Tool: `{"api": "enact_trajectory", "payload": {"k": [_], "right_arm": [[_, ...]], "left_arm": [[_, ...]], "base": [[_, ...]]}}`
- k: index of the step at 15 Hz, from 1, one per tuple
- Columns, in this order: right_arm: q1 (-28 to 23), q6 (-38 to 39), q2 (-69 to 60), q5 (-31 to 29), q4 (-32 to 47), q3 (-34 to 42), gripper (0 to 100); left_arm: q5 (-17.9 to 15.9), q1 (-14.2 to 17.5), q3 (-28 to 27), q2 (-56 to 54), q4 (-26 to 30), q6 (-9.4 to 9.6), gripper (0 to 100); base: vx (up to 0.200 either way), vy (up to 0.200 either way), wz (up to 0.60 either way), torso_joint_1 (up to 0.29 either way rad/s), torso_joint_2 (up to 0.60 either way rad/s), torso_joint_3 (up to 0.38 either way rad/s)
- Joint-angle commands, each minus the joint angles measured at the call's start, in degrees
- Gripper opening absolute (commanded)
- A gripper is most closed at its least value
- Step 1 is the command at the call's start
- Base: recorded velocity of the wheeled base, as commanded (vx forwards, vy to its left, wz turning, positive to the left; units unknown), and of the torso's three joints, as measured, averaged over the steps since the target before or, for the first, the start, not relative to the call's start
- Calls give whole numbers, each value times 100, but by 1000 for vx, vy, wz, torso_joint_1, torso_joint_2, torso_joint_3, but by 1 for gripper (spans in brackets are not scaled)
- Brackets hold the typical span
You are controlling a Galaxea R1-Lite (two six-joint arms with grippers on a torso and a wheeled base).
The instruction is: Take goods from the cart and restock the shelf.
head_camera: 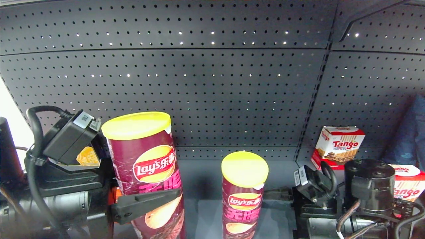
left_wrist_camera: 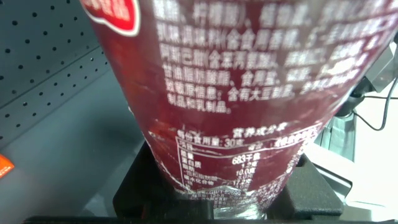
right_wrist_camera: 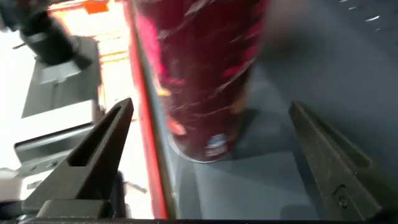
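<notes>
Pegboard shelf (head_camera: 206, 166) before you. Your left gripper (head_camera: 156, 199) is clamped on a can (head_camera: 142, 156). Your right gripper (right_wrist_camera: 211, 118), jaws apart, faces a second can (head_camera: 244, 196) standing on the shelf.

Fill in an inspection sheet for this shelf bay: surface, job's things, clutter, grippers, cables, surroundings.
Surface: grey shelf board, bare between the cans.
Job's things: maroon cylindrical chip can with yellow plastic lid, slightly tilted, in the left gripper; second maroon can with yellow lid standing upright on the board.
Clutter: two red-and-white cardboard wafer boxes at the right, one by the back panel, one nearer.
Grippers: left gripper fingers shut on its can; right gripper fingers open, not touching the standing can.
Cables: black cable looped over the left wrist.
Surroundings: dark perforated metal back panel.
</notes>
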Motion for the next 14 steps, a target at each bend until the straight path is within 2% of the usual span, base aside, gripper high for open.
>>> {"api": "enact_trajectory", "payload": {"k": [1, 3, 6, 9, 10, 11, 12, 14], "right_arm": [[-57, 5, -295, -144, 31, -17, 100], [-48, 23, -1060, -276, 505, -79, 100], [-4, 23, -2238, -469, 1806, -255, 100], [4, 23, -3749, -1216, 3546, -879, 100], [4, 23, -3749, -1216, 3546, -879, 100], [13, 23, -4479, -2034, 4504, -1107, 100], [13, 23, -4909, -2587, 5023, -1177, 100], [-13, 41, -5437, -3299, 5498, -1098, 100]], "left_arm": [[-1, 6, 5, -2, -1, -4, 0], [-1, 6, 14, -19, -1, -4, 0], [-1, 6, 14, -46, -1, -4, 0], [-10, 6, 5, -63, -1, -4, 0], [-10, 6, 5, -63, -1, -4, 0], [-10, 6, -4, -72, -1, -4, 0], [-10, 6, -13, -63, -1, 14, 0], [-1, 6, -4, -63, -10, 93, 0]], "base": [[0, 0, 0, 0, 0, 0], [0, 0, 0, 0, 0, 0], [0, 0, 0, 0, 0, 0], [0, 0, 0, 0, 0, 0], [0, 0, 0, 0, 0, 0], [0, 0, 0, 0, 0, 0], [0, 0, 0, 0, 0, 0], [0, 0, 0, 0, 0, 0]]}}
